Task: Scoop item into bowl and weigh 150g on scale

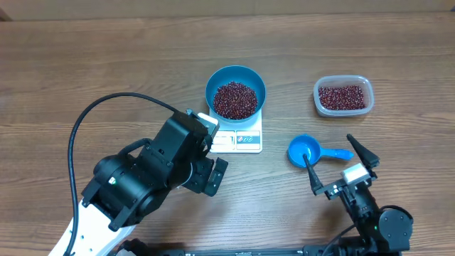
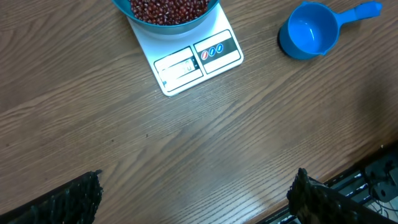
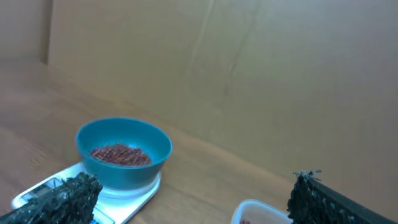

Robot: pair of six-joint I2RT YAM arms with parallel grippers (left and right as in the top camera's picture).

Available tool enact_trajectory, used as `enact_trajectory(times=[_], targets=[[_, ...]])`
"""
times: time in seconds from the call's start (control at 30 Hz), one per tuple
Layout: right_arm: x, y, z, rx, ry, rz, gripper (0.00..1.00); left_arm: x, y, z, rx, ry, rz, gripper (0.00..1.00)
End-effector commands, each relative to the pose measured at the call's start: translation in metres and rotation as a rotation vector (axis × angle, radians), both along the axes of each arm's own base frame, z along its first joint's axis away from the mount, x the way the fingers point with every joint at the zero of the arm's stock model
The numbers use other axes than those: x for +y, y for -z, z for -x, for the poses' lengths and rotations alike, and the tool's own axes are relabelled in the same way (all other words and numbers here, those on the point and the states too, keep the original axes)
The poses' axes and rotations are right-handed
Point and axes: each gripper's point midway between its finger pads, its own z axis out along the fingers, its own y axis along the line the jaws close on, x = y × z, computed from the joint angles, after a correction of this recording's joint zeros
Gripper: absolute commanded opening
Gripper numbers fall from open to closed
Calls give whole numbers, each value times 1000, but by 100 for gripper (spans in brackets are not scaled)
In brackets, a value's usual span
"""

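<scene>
The blue bowl (image 1: 235, 78) stands on the white scale (image 1: 239, 139) and holds a heap of dark red beans (image 1: 235, 99). My left gripper (image 1: 212, 153) hovers open just left of the scale's display; in its wrist view the scale (image 2: 193, 62) and bowl (image 2: 168, 22) lie ahead of the empty gripper (image 2: 193, 196). My right gripper (image 1: 338, 163) is open high over the table by the blue scoop (image 1: 306, 151), holding nothing. Its wrist view shows the bowl (image 3: 124, 152) with beans (image 3: 121, 154) beyond the open gripper (image 3: 189, 196).
A clear plastic tub (image 1: 343, 96) with more beans sits at the back right. The empty scoop (image 2: 311, 34) lies right of the scale, handle pointing right. The table's front edge runs close below both arms.
</scene>
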Motion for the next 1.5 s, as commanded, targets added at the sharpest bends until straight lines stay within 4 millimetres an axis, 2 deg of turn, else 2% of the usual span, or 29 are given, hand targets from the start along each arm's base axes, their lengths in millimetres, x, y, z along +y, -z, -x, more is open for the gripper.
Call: enact_trajectory(times=[0.0, 0.1, 0.13, 0.23, 0.4, 0.47, 1.47], targets=[[-8, 8, -7, -21, 51, -11, 100, -1, -3, -1, -10, 14, 2, 100], [-14, 6, -11, -61, 87, -71, 100, -1, -3, -1, -10, 14, 2, 100], [-22, 6, -14, -70, 122, -143, 100, -1, -3, -1, -10, 14, 2, 100], [-29, 8, -16, -46, 157, -189, 100, -1, -3, -1, -10, 14, 2, 99], [-23, 50, -19, 125, 142, -156, 100, -1, -3, -1, -10, 14, 2, 99], [-21, 60, -19, 165, 131, -149, 100, -1, -3, -1, -10, 14, 2, 100], [-22, 59, -19, 162, 139, -149, 100, -1, -3, -1, -10, 14, 2, 99]])
